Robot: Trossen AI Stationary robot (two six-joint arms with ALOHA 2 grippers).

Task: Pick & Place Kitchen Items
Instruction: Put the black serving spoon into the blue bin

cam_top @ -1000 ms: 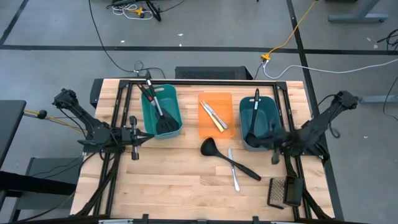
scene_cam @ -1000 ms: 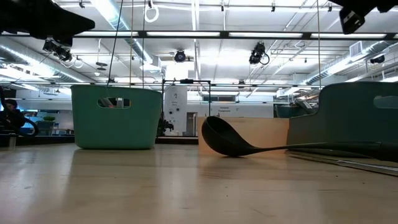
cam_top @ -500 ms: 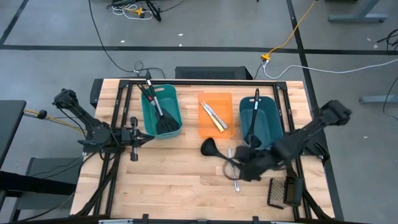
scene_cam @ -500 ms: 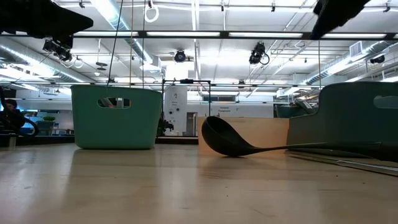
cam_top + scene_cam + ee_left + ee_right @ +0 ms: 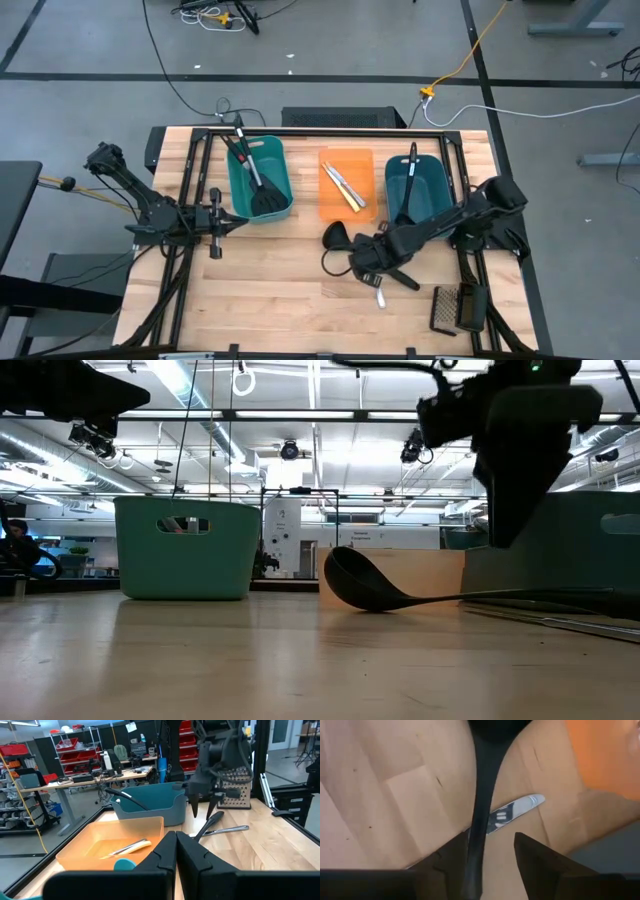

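Observation:
A black ladle (image 5: 345, 245) lies on the table in front of the orange tray (image 5: 347, 160), its bowl (image 5: 358, 582) toward the tray and its handle (image 5: 482, 795) running toward the near right. A silver knife (image 5: 377, 285) lies under the handle and crosses it (image 5: 512, 810). My right gripper (image 5: 358, 262) hangs open just above the ladle's handle, pointing down, with the handle between its fingers and close to one of them (image 5: 452, 857). In the left wrist view its fingertips (image 5: 194, 812) stand a little above the handle. My left gripper (image 5: 218, 222) is shut and empty at the table's left edge.
A teal tub (image 5: 262, 200) at the far left holds black spatulas. The orange tray holds slim knives (image 5: 345, 185). A darker teal tub (image 5: 425, 180) at the far right holds a black ladle. A mesh grater (image 5: 447, 308) lies at the near right corner.
My right gripper has swung from beside the darker teal tub toward the table's left and near edge, and has come down over the ladle's handle. The ladle and the knife have stayed where they were.

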